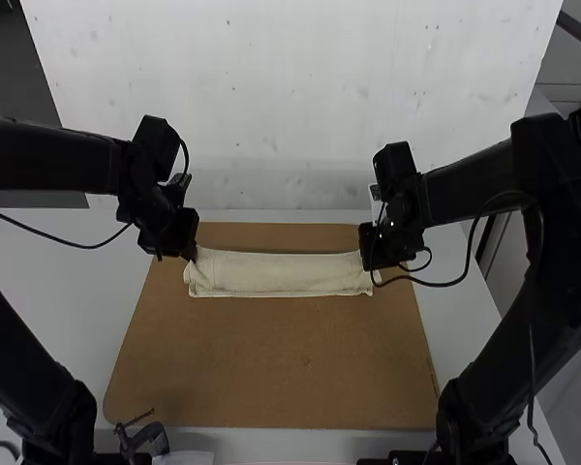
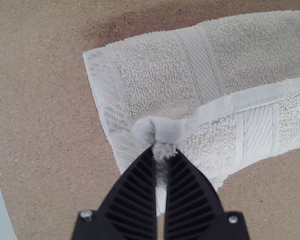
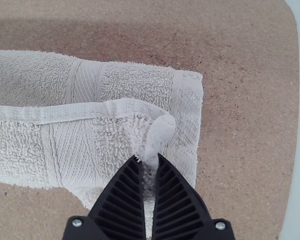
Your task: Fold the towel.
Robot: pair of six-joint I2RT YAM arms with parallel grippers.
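The cream towel (image 1: 281, 275) lies as a long narrow folded strip across the brown board's far part. My left gripper (image 1: 189, 254) is at its left end and my right gripper (image 1: 373, 263) at its right end. In the left wrist view, my left gripper (image 2: 162, 150) is shut on a pinched corner of the towel's (image 2: 155, 75) upper layer. The right wrist view has my right gripper (image 3: 150, 159) shut on another corner of that layer of the towel (image 3: 135, 82). The upper layer's hemmed edge runs between the corners, over the layer below.
The brown board (image 1: 271, 368) extends from beneath the towel toward the arms' bases. A white surface (image 1: 53, 291) surrounds it, with a pale upright panel (image 1: 290, 107) beyond. A small dark clamp-like object (image 1: 143, 438) is at the board's near left edge.
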